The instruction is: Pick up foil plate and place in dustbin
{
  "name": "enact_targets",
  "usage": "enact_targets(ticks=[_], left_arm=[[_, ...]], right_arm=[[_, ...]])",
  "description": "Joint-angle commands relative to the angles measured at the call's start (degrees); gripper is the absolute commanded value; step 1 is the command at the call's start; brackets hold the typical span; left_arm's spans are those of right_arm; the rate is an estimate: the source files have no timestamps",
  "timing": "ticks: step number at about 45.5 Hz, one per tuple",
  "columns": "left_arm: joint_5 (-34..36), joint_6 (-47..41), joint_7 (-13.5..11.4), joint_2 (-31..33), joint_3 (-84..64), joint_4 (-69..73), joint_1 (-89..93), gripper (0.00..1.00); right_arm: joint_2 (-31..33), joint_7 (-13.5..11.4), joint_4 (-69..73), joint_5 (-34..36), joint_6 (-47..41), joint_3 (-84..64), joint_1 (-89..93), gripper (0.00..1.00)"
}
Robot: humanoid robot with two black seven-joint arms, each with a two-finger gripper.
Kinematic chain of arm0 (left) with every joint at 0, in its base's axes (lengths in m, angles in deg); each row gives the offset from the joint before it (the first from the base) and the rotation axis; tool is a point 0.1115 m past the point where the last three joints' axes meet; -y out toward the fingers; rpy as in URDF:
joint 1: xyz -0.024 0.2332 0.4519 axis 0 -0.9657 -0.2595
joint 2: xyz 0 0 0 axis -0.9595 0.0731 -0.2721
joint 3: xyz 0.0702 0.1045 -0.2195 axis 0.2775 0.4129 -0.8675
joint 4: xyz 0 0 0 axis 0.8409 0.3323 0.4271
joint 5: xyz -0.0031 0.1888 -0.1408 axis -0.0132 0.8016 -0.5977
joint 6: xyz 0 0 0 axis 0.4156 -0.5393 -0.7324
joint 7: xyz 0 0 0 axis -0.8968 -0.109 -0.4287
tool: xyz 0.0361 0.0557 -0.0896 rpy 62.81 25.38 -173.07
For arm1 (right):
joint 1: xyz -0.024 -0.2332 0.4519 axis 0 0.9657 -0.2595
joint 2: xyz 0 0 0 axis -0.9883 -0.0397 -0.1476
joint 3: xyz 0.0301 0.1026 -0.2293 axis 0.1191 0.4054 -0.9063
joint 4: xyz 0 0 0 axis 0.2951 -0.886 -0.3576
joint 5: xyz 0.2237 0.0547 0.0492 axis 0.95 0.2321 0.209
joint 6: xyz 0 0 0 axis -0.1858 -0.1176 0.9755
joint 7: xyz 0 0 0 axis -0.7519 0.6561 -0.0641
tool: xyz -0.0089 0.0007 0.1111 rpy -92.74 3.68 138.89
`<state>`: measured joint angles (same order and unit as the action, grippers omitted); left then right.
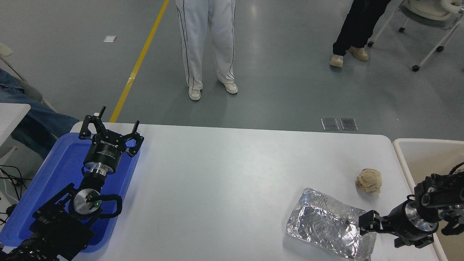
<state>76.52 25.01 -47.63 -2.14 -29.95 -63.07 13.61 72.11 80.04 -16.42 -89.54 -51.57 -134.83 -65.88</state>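
Note:
The foil plate point(326, 224), a crinkled silver tray, lies on the white table point(232, 174) near its front right. My right gripper point(367, 223) comes in from the right edge, low and pointing straight down, and is open at the plate's right end, with its fingers at the rim. I cannot tell whether they touch the foil. The dustbin point(399, 154), cream with a pale thick rim, stands just past the table's right edge, partly behind my right arm. My left gripper point(111, 122) is parked open over the blue tray.
A crumpled tan paper ball point(369, 180) sits just behind the plate's right end. A blue tray point(61, 163) lies at the table's left end. People stand and walk on the floor beyond the far edge, and a wheeled chair point(427, 21) is at top right.

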Motion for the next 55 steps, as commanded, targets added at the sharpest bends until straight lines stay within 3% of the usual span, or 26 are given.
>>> enact_targets(ticks=[1, 5, 14, 17, 22, 28, 31, 44, 55], left_arm=[[0.01, 0.0, 0.0, 0.01, 0.05, -0.01, 0.0, 1.0], [0.01, 0.0, 0.0, 0.01, 0.05, -0.01, 0.0, 1.0], [0.01, 0.0, 0.0, 0.01, 0.05, 0.07, 0.0, 1.0], [0.01, 0.0, 0.0, 0.01, 0.05, -0.01, 0.0, 1.0], [0.01, 0.0, 0.0, 0.01, 0.05, 0.07, -0.09, 1.0], [0.01, 0.0, 0.0, 0.01, 0.05, 0.07, 0.0, 1.0], [0.01, 0.0, 0.0, 0.01, -0.03, -0.01, 0.0, 1.0], [0.01, 0.0, 0.0, 0.01, -0.03, 0.07, -0.09, 1.0], [0.01, 0.0, 0.0, 0.01, 0.05, -0.01, 0.0, 1.0]], right_arm=[[-0.87, -0.09, -1.37, 0.18, 0.17, 3.76, 4.27, 0.96], [-0.87, -0.09, -1.63, 0.27, 0.35, 4.11, 4.53, 0.89], [-1.13, -0.09, -2.86, 1.32, 0.35, 4.11, 5.59, 0.84], [-1.13, -0.09, -2.95, 1.67, 0.35, 4.11, 5.76, 0.72], [-1.04, -0.09, -2.86, 2.63, -0.09, 4.03, 5.94, 0.4], [-0.87, -0.09, -2.86, 5.45, -0.35, 4.03, 5.94, 0.2], [-0.51, -0.09, -2.69, 6.59, -0.7, 3.76, 5.94, 0.0], [0.45, -0.17, -2.68, 13.71, -0.36, 2.97, 5.94, 0.0], [1.33, -0.26, -2.68, 13.19, -0.7, 2.71, 5.41, 0.0]])
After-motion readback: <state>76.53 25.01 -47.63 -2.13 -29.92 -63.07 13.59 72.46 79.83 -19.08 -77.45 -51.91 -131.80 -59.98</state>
